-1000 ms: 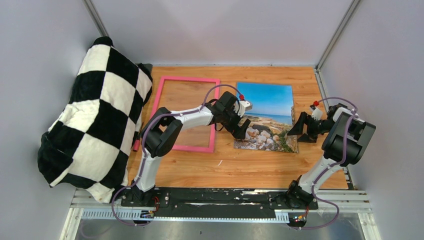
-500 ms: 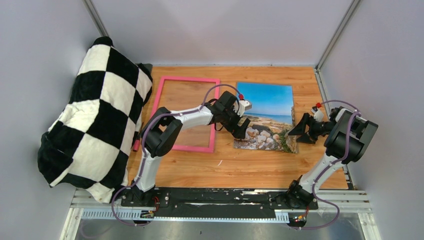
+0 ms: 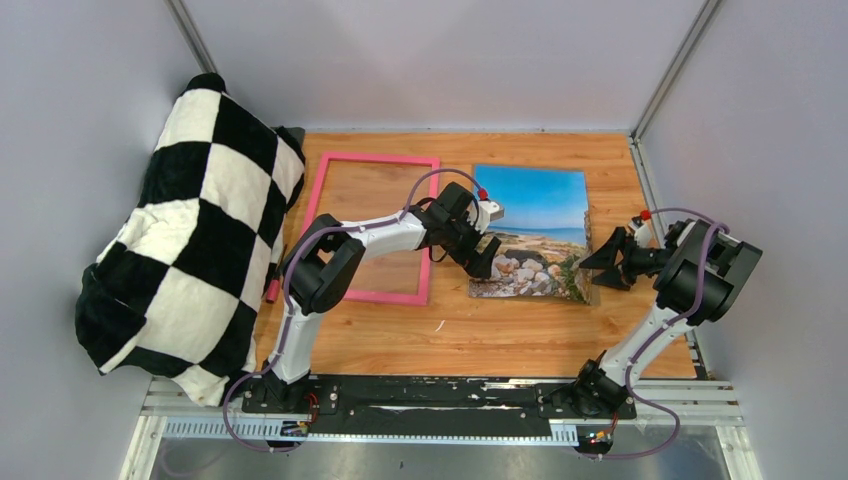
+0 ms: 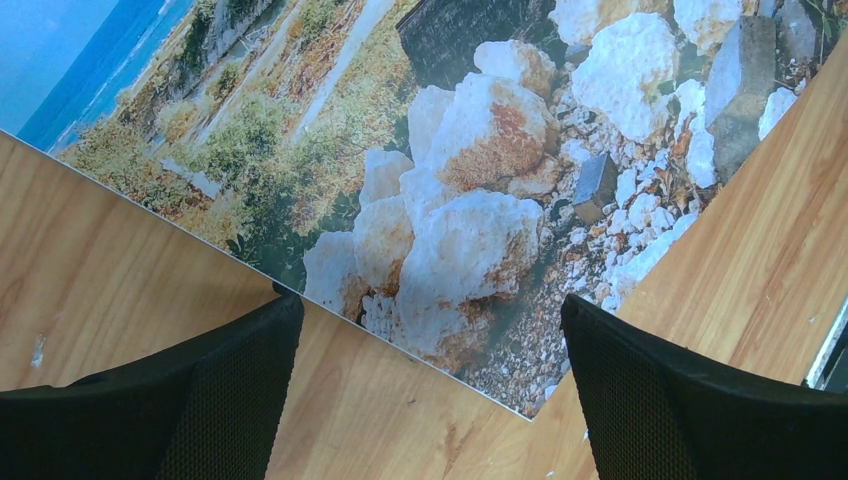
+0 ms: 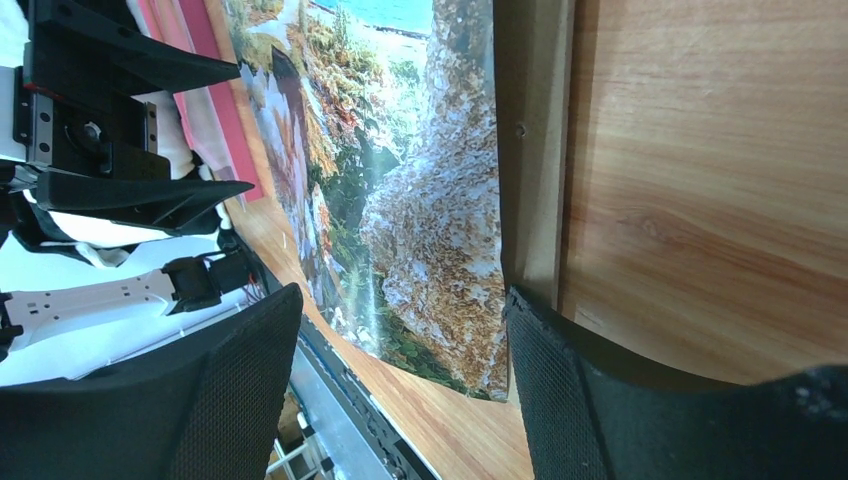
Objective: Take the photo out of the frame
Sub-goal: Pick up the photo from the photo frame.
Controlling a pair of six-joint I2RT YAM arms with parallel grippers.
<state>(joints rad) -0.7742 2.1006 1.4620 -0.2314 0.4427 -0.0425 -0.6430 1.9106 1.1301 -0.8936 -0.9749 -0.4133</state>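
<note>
Wooden bench (image 3: 500, 340), grey walls on three sides.

Change noted over the last second: the right arm (image 3: 700, 280) had swung its elbow outward toward the right wall. The right jaws had slipped a little nearer along the right edge of the photo (image 3: 535, 215), and their gap had narrowed slightly. The left arm (image 3: 370, 235) and frame (image 3: 380, 156) had not moved, but the photo's right edge had shifted a little left.

Jaw state: the left jaws stood spread wide above the photo's near left corner, holding nothing. The right jaws were also apart, pointed at the photo's near right corner and just beside it. The wrist view showed nothing pinched between them.

Position of the task's things: the photo lay on the bench, its right edge bowed up, to the right of the frame, near it but wholly outside the pink border. Bare wood showed through the frame's opening. In the right wrist view a strip of brown board (image 5: 535, 150) ran along the photo's right edge. We could not tell whether it lay under the whole print.

Our reading: the removal itself looked done. The right arm's shift read either as backing off or as lining up on that corner; we could not say which.

Count:
- one photo
- one frame
- one brown board
- one checked blanket (image 3: 190, 230), heaped at the left
- two arms, two sets of jaws
</note>
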